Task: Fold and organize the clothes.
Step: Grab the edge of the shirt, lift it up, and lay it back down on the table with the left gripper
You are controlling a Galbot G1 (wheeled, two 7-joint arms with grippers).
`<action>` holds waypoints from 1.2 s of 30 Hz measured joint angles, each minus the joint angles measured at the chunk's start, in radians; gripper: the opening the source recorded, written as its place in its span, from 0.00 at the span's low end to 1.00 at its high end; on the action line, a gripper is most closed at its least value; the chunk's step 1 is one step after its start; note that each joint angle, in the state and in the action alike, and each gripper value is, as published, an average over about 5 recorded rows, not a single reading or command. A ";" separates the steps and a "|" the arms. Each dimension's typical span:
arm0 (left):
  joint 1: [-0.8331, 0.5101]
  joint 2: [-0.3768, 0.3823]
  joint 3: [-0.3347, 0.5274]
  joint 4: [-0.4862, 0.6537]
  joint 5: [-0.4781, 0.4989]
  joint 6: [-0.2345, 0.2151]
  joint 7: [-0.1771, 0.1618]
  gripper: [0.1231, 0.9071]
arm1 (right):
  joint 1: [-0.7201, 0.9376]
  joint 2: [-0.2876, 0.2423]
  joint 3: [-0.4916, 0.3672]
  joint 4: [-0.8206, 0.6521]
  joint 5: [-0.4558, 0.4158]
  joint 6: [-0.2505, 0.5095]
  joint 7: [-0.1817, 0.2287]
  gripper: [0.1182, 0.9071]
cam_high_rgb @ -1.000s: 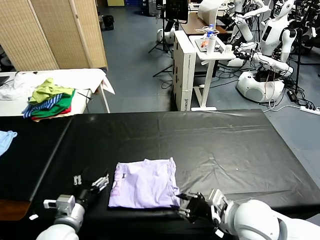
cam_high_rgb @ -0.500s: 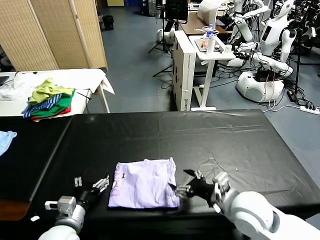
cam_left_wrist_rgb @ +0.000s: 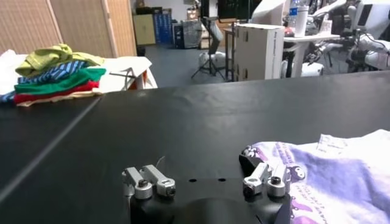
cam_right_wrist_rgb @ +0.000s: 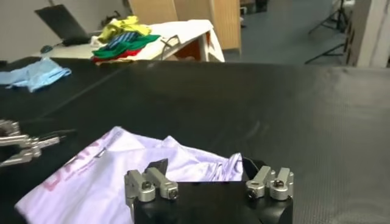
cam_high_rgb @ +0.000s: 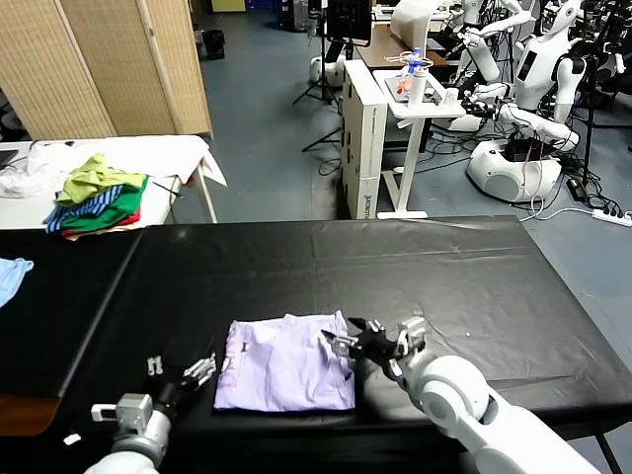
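Lavender T-shirt [cam_high_rgb: 286, 363] lies folded flat on the black table [cam_high_rgb: 444, 276], near the robot's edge, purple print showing at its left side. Right gripper [cam_high_rgb: 357, 344] sits at the shirt's right edge near the far corner, jaws spread wide, nothing pinched between them; a fabric fold lies between the fingers in the right wrist view. Left gripper [cam_high_rgb: 181, 371] rests just beside the shirt's left edge, jaws wide, empty. Clothes pile [cam_high_rgb: 97, 194] on the white side table, light blue garment [cam_high_rgb: 12, 274] far left.

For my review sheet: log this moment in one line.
T-shirt: folded on black table | right gripper: open, at its right edge | left gripper: open, beside its left edge
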 joint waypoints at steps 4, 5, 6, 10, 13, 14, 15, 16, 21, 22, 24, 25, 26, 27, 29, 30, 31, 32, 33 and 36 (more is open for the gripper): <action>0.002 -0.001 -0.001 0.001 0.001 -0.001 0.000 1.00 | 0.000 0.016 0.005 -0.021 -0.004 0.001 -0.003 0.69; 0.002 -0.001 -0.002 0.001 0.001 -0.002 0.000 1.00 | 0.000 0.019 0.006 -0.026 -0.005 0.001 -0.003 0.63; 0.003 -0.001 -0.002 0.001 0.001 -0.002 0.000 1.00 | 0.000 0.021 0.007 -0.029 -0.006 0.001 -0.004 0.58; 0.005 -0.005 -0.002 0.001 0.003 -0.003 0.000 1.00 | 0.000 0.027 0.009 -0.038 -0.011 0.002 -0.005 0.32; 0.007 -0.008 -0.002 0.001 0.005 -0.005 0.000 1.00 | -0.004 0.030 0.017 -0.035 -0.016 0.005 -0.006 0.18; 0.008 -0.009 -0.002 0.001 0.005 -0.006 0.000 1.00 | -0.006 0.031 0.020 -0.032 -0.019 0.008 -0.005 0.14; 0.008 -0.010 -0.002 0.001 0.006 -0.007 0.000 1.00 | -0.008 0.031 0.025 -0.029 -0.024 0.013 -0.005 0.11; 0.008 -0.012 -0.003 0.002 0.006 -0.008 0.000 1.00 | -0.011 0.033 0.029 -0.025 -0.031 0.019 -0.004 0.09; 0.007 -0.023 -0.003 0.005 0.011 -0.012 0.001 1.00 | -0.028 0.038 0.050 -0.017 -0.067 0.039 -0.004 0.05; 0.007 -0.026 -0.003 0.006 0.012 -0.013 0.001 1.00 | -0.031 0.038 0.053 -0.018 -0.072 0.039 -0.005 0.05; 0.007 -0.032 -0.002 0.009 0.014 -0.017 0.003 1.00 | -0.037 0.039 0.056 -0.022 -0.081 0.037 -0.011 0.05; 0.007 -0.036 -0.002 0.010 0.015 -0.019 0.004 1.00 | -0.040 0.039 0.059 -0.023 -0.085 0.036 -0.016 0.07; 0.008 -0.041 -0.002 0.011 0.017 -0.022 0.006 1.00 | -0.043 0.039 0.062 -0.024 -0.090 0.035 -0.022 0.12; 0.009 -0.046 -0.002 0.012 0.017 -0.025 0.009 1.00 | -0.046 0.038 0.066 -0.022 -0.094 0.035 -0.028 0.16; 0.013 -0.057 -0.005 0.012 0.018 -0.034 0.019 1.00 | -0.056 0.037 0.078 -0.015 -0.103 0.035 -0.041 0.32; 0.014 -0.064 -0.007 0.013 0.017 -0.041 0.025 1.00 | -0.061 0.035 0.086 -0.010 -0.106 0.035 -0.046 0.39; 0.015 -0.071 -0.009 0.013 0.013 -0.048 0.031 1.00 | -0.068 0.034 0.094 -0.004 -0.109 0.036 -0.051 0.46; 0.015 -0.080 -0.011 0.013 0.007 -0.055 0.035 1.00 | -0.075 0.032 0.105 0.003 -0.111 0.037 -0.056 0.56; 0.014 -0.089 -0.012 0.013 -0.002 -0.063 0.038 1.00 | -0.084 0.029 0.117 0.010 -0.111 0.038 -0.059 0.63; 0.007 -0.125 -0.014 0.013 -0.045 -0.078 0.042 1.00 | -0.119 0.016 0.162 0.033 -0.112 0.041 -0.070 0.85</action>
